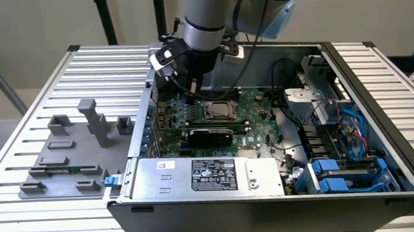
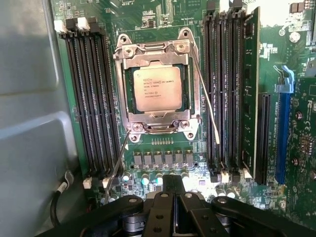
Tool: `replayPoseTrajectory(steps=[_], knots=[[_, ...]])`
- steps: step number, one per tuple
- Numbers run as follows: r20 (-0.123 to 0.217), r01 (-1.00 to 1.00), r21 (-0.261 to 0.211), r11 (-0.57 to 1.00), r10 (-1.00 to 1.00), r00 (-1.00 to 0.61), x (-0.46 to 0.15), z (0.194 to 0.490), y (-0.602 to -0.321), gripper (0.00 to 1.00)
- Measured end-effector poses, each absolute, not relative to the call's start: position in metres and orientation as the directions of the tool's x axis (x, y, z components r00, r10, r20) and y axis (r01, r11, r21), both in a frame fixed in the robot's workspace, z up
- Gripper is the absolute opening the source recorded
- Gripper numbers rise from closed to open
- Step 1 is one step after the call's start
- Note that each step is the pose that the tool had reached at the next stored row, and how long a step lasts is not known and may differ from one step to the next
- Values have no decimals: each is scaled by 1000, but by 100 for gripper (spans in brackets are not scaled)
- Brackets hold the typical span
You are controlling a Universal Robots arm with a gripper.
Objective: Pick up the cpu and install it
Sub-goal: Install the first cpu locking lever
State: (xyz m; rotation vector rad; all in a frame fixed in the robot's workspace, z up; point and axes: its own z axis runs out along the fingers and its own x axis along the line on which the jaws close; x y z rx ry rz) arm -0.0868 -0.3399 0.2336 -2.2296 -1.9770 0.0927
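The cpu (image 2: pixel 157 89) lies flat in its socket on the green motherboard (image 2: pixel 163 153), silvery top up, framed by the metal retention bracket (image 2: pixel 129 84). In the exterior view the cpu (image 1: pixel 221 108) sits near the middle of the board inside the open computer case (image 1: pixel 379 116). My gripper (image 1: pixel 194 87) hangs above the board, just off the socket toward the exterior view's left and back. Its black fingers (image 2: pixel 163 200) are pressed together with nothing between them, so my gripper (image 2: pixel 170 186) is shut and empty, short of the socket's edge.
Black memory slots (image 2: pixel 91 98) flank the socket on both sides. A long black expansion card (image 1: pixel 208 133) lies in front of the socket, and the power supply (image 1: pixel 203 175) fills the case front. A grey fixture plate (image 1: pixel 65 157) with upright blocks sits on the table at the exterior view's left.
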Motion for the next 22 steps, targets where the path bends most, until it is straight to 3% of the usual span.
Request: replayPoseTrajectory(steps=[10, 22], knots=[[88, 977, -164, -135, 985, 151, -100, 231, -340, 11], [205, 964, -184, -191, 952, 228, -102, 230, -340, 11]])
